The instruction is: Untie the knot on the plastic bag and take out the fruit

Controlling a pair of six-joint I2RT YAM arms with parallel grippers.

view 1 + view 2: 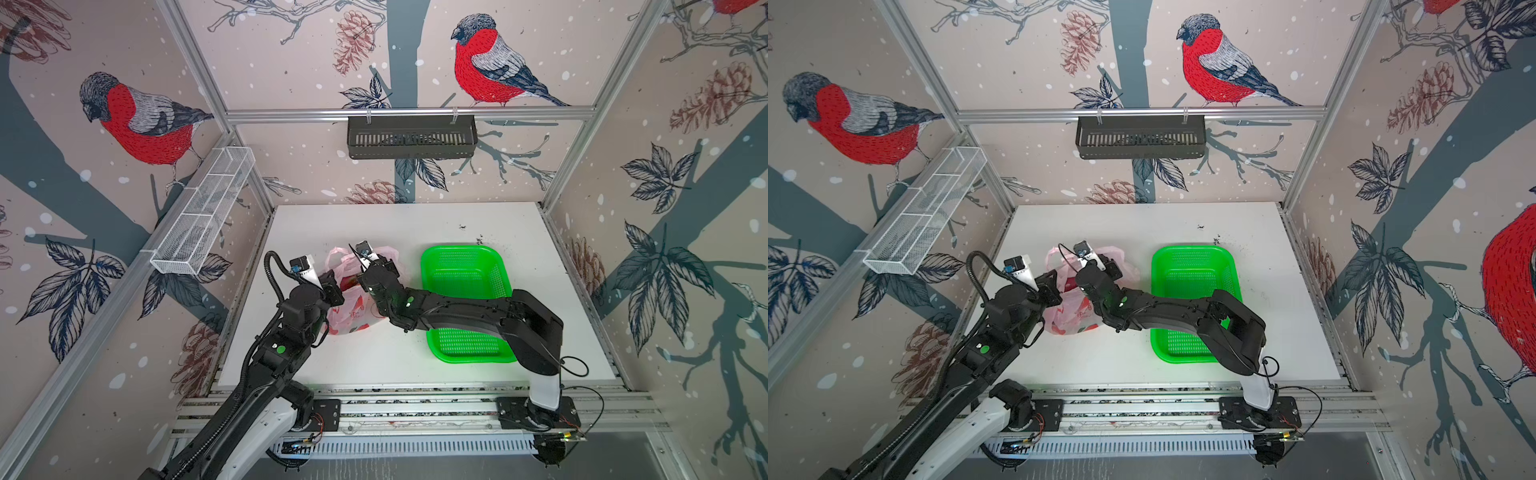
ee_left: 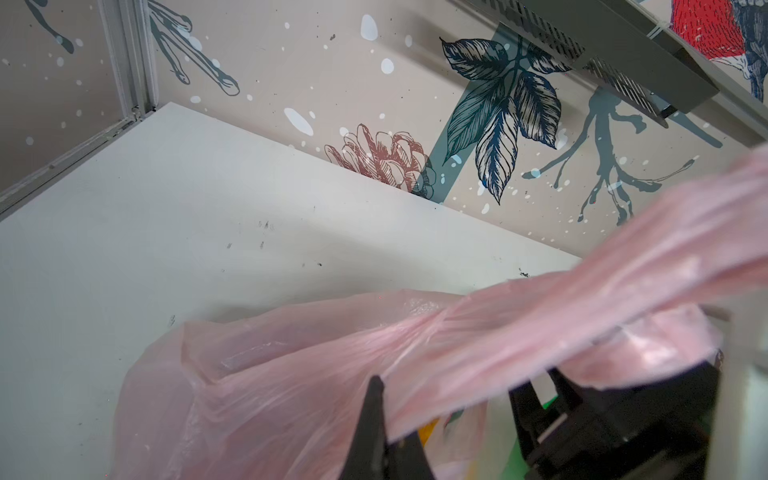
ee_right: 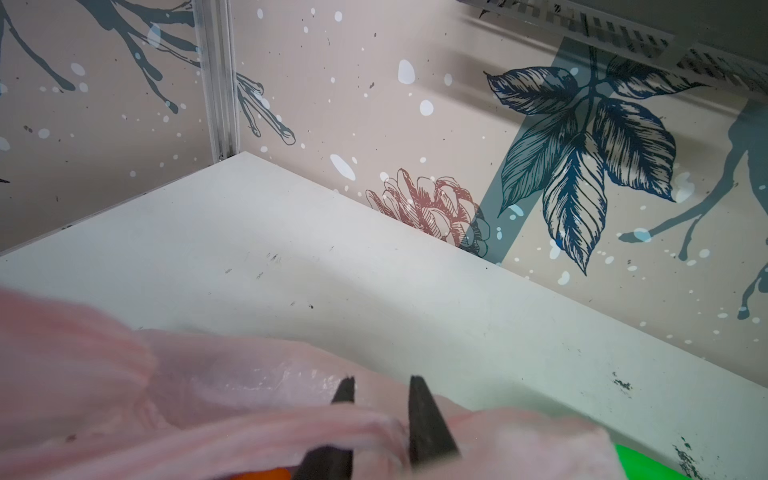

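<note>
1 plastic bag (image 1: 353, 309), pink; fruit (image 1: 348, 284) inside, number not tellable (only scraps of red and orange show); 1 green tray (image 1: 461, 266); 1 white mesh rack (image 1: 199, 220); 1 black wall basket (image 1: 411, 139); 2 robot arms (left arm (image 1: 299, 309), right arm (image 1: 469, 311)); 1 table (image 1: 374, 224).

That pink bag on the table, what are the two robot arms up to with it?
Two robot arms are working at the plastic bag in the middle of the white table. The left gripper is shut on a twisted strand of it. The right gripper has its fingers either side of another bunch of the plastic; whether it pinches tight is unclear. Some fruit shows through the bag, and none is visible in the green tray beside it.
</note>
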